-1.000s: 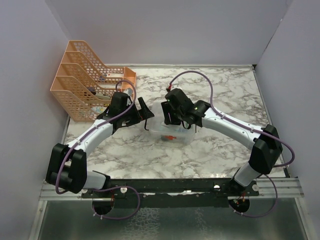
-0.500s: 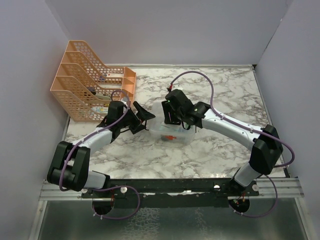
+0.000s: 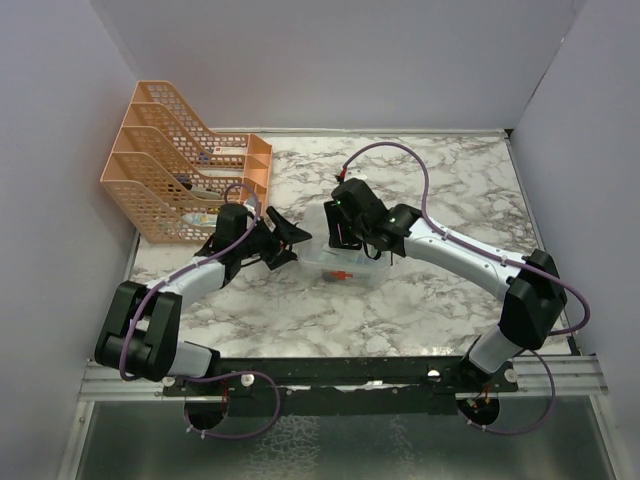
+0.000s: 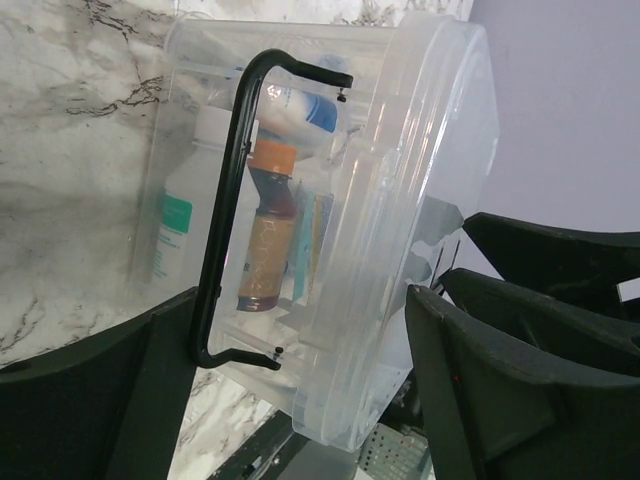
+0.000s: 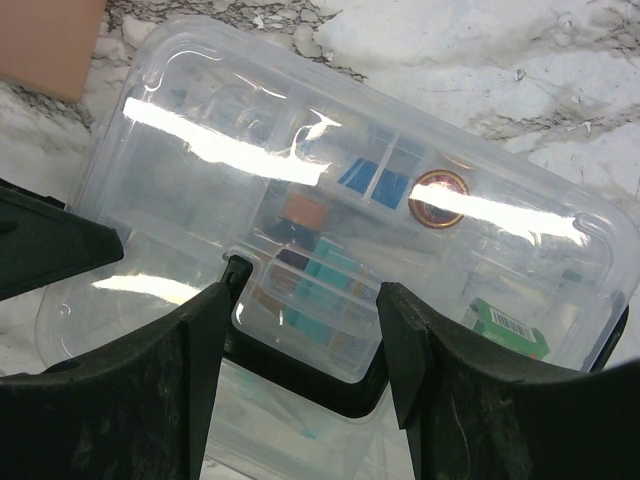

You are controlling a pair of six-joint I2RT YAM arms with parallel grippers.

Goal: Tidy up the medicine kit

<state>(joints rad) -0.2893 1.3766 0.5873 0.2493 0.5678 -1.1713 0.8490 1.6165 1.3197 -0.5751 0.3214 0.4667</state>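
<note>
I get bright, even overhead light — white glare streaks on the medicine kit (image 5: 340,190) lid, soft shadows, gripper fingers (image 5: 120,400) blurred.

Both arms have white link shells with chunky black joint housings. A purple cable loops along each arm. The left gripper (image 3: 287,238) and right gripper (image 3: 344,232) have matte black, wedge-shaped fingers.

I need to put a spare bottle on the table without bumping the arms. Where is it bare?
Bare marble lies at the far right, between the right arm and the right wall, and along the near edge in front of the medicine kit. It is crowded in the middle, where both grippers flank the kit, and at the far left by the orange file rack.
</note>
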